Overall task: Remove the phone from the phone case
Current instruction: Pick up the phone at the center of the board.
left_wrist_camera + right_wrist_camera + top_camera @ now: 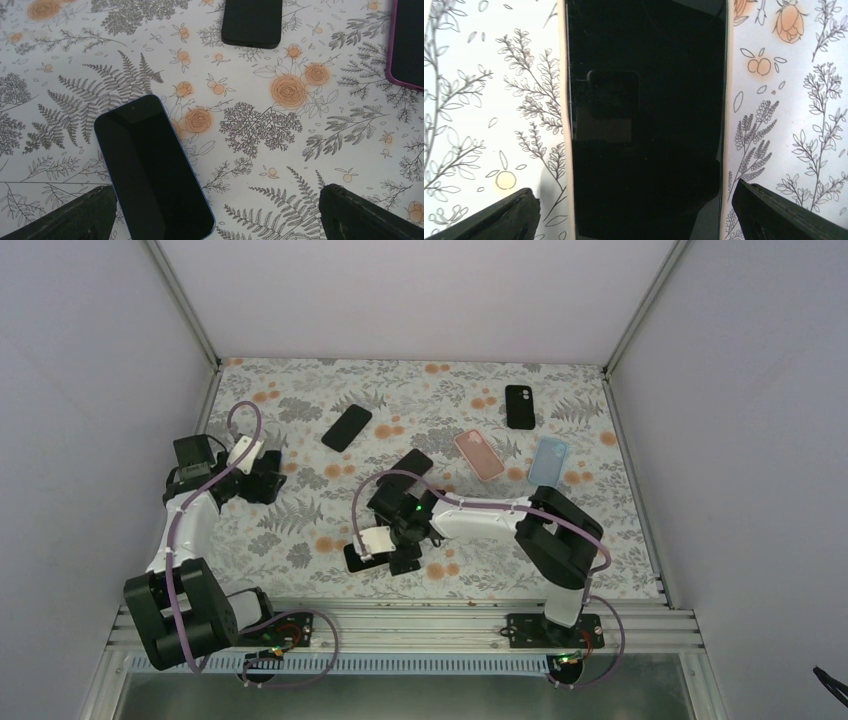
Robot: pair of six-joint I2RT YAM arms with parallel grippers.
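A black-screened phone in a pale cream case (644, 125) lies flat on the floral table cover. In the top view it (357, 559) sits near the front middle. My right gripper (636, 220) is open just above it, one finger (489, 220) outside each long edge of the case. It also shows in the top view (388, 548). My left gripper (215, 215) is open and empty at the left of the table (262, 476), with a blue-edged phone (150, 165) lying by its left finger (75, 217).
A black phone (347, 427) and another (412, 464) lie mid-table. A pink case (479, 454), a black case (519, 406) and a light blue case (548, 461) lie at the back right. White walls enclose the table.
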